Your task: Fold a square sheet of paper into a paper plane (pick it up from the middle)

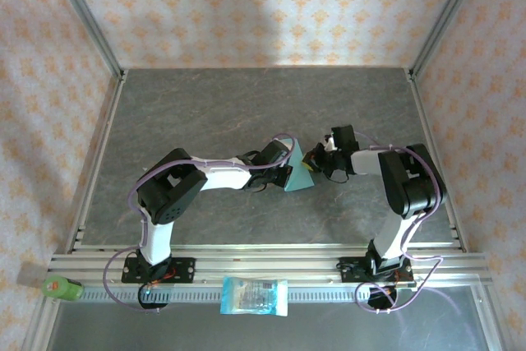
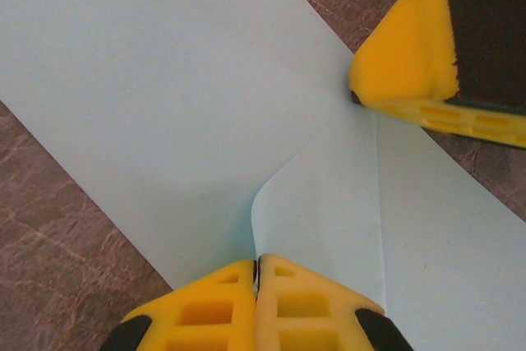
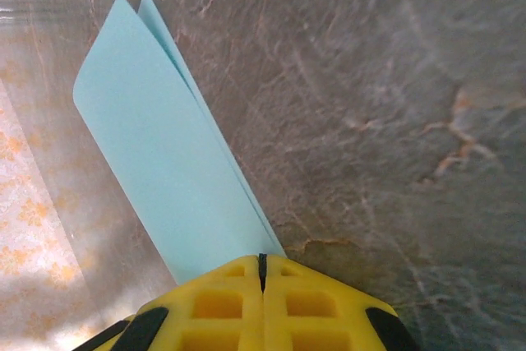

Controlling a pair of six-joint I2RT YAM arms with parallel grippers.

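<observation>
Both of your arms are on the square sheet of paper (image 1: 300, 177). It sits well beyond the packet (image 1: 255, 296), slightly to the packet's right, over the middle of the table (image 1: 246, 104).

Left gripper (image 1: 287, 172): jaws fully closed and pinching the sheet. In the left wrist view the fingertips (image 2: 234, 285) meet with no gap, and the paper (image 2: 164, 104) comes out from between them with a soft curled fold running up from the pinch.

Right gripper (image 1: 317, 163): also shut, but only pressing on the sheet, further right of the packet than the left one. In the right wrist view the gripper (image 3: 262, 259) has its jaws together, and the paper (image 3: 164, 170) reaches out past them doubled over in two layers with a rounded bend at the far end.

The left wrist view also shows one yellow right finger (image 2: 403, 55) touching the sheet's far edge, opposite the left pinch. Only the left gripper holds the sheet. You can't tell from these views whether any of it touches the table.
</observation>
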